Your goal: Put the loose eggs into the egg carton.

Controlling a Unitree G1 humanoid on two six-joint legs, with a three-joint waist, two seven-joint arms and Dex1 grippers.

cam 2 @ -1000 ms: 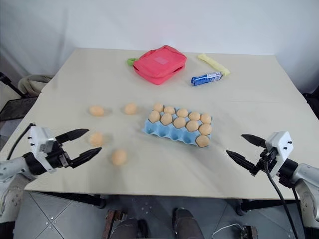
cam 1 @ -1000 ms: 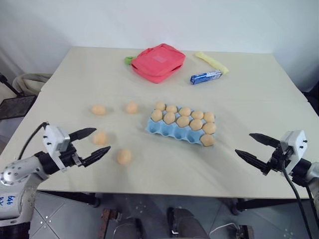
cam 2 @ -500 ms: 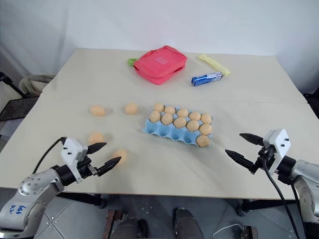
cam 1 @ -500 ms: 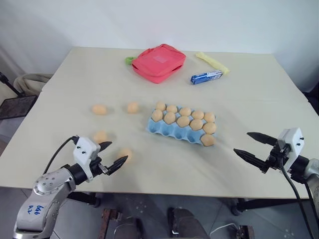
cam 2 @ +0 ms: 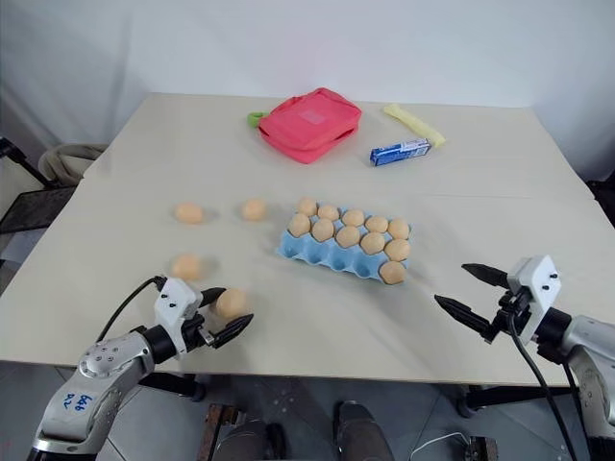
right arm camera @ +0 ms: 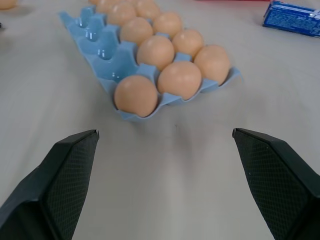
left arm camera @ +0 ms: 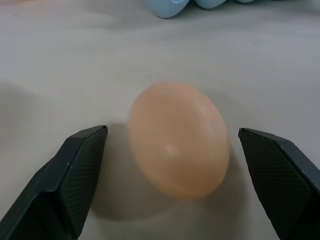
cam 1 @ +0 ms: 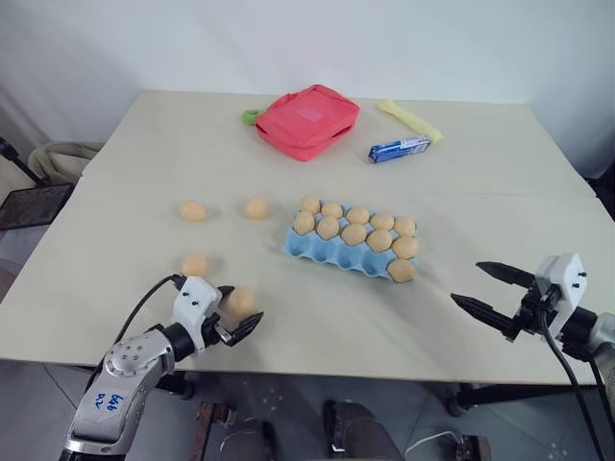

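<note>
Four loose eggs lie on the table left of the egg carton: one at the far left, one close to the carton, one nearer, and one nearest the front edge. My left gripper is open and low over the table, with that nearest egg between its fingers and not gripped. The light blue carton holds several eggs and has empty cups along its near-left side. My right gripper hangs open and empty at the front right, pointing toward the carton.
At the back of the table lie a red pouch, a blue-and-white packet and a yellow item. A small green thing peeks out beside the pouch. The table's front edge runs just under both grippers.
My left gripper has come down and to the right, from beside the near eggs to around the nearest one. It has stayed open. The right gripper has not moved.
</note>
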